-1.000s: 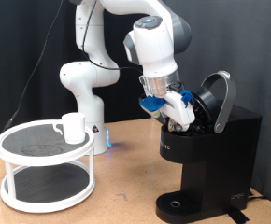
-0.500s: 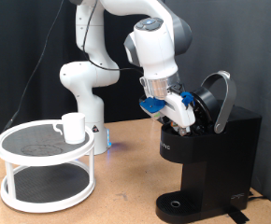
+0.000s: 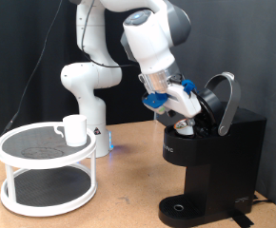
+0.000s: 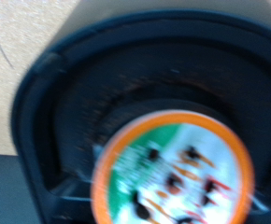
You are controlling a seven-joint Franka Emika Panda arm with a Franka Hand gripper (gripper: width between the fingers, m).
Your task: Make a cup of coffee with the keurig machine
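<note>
The gripper (image 3: 188, 112) — grip state unclear — hovers over the open keurig machine (image 3: 214, 157); pod (image 4: 173, 173) seated inside.

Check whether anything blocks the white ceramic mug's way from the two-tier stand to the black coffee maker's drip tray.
Nothing visible does: bare tabletop separates the mug from the coffee maker; the gripper is at its open top.

The glossy white, rounded-segment robot arm (image 3: 128, 47) fills the upper middle of the exterior view, with dark grey bands at its joints. Its fat white column base (image 3: 84, 90) stands at centre left. A blue block and a white gripper (image 3: 186, 107) sit at centre right. Thin black cables trail behind.
</note>
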